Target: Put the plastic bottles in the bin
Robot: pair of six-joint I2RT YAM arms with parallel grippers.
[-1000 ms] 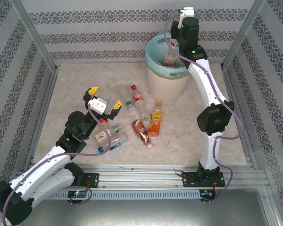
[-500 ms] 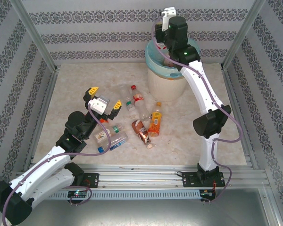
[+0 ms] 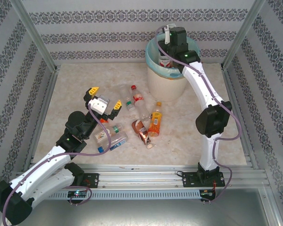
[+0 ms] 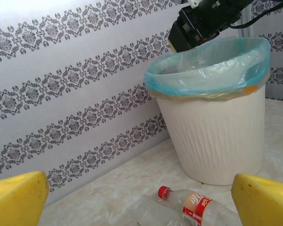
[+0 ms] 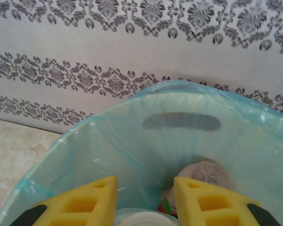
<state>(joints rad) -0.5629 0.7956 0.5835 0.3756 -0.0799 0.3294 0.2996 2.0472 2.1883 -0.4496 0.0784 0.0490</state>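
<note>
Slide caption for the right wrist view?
Right jaws clamp a white-capped bottle over the bag-lined bin.

The left arm (image 3: 52,162) lay low on the near left side. It was bent at the elbow and reached toward the middle. The left gripper (image 3: 105,97) pointed toward the far side and up a little. Its two yellow fingers (image 4: 16,200) were spread wide apart. The right arm (image 3: 205,94) stood tall on the near right side. It leaned toward the far side and to the left, and its wrist tipped down at the far end. The right gripper (image 5: 144,190) pointed more level than down. Its yellow fingers (image 5: 80,202) were close together, pinching the white top of a plastic bottle (image 5: 140,217).
</note>
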